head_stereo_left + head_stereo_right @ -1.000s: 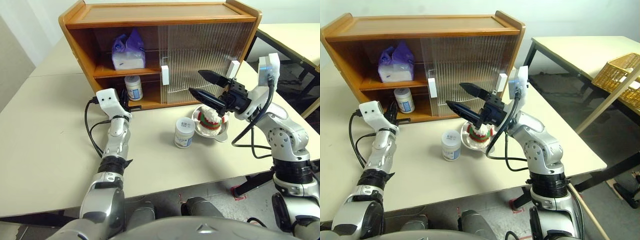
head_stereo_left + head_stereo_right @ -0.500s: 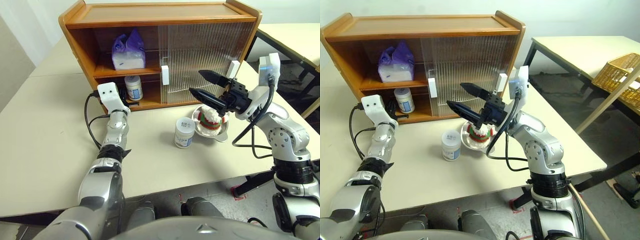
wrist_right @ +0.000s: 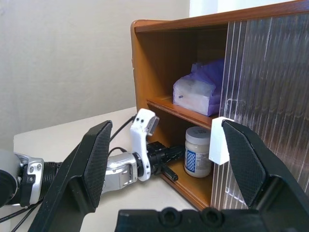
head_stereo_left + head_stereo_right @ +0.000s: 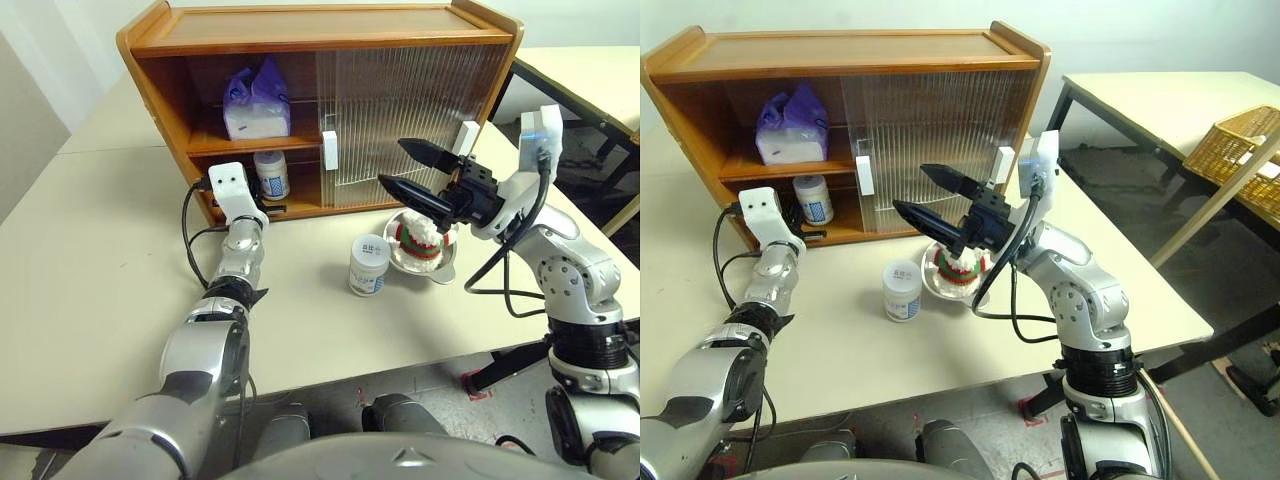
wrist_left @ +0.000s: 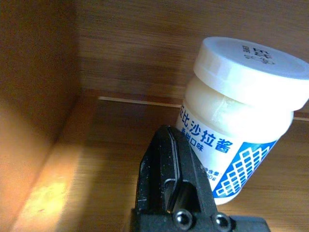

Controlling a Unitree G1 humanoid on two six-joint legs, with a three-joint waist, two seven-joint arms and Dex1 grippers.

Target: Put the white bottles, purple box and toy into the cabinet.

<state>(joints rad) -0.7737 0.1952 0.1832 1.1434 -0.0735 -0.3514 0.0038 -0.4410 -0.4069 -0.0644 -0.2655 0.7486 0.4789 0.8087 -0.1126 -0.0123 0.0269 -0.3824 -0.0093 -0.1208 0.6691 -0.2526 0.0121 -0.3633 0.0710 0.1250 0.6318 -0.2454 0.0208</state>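
Note:
The wooden cabinet (image 4: 320, 42) stands open on its left half. The purple box (image 4: 255, 100) lies on its upper shelf, and one white bottle (image 4: 269, 175) stands upright in the compartment below. My left gripper (image 4: 273, 208) is shut and empty, its tip just inside that lower opening; the left wrist view has its fingers (image 5: 169, 179) close in front of the bottle (image 5: 241, 121), contact unclear. A second white bottle (image 4: 368, 265) stands on the table. The toy (image 4: 420, 236) sits in a steel bowl. Above it my right gripper (image 4: 408, 168) hangs wide open and empty.
The steel bowl (image 4: 443, 268) sits in front of the ribbed sliding doors (image 4: 400, 105), which cover the cabinet's right half. Another table (image 4: 1160, 100) and a wicker basket (image 4: 1240, 150) stand off to the right. The table's front edge runs well below the bottle and bowl.
My left arm has reached forward, bringing its shut gripper a little further into the lower compartment and to the right, and the bottle there has shifted right as well. The right arm has not moved.

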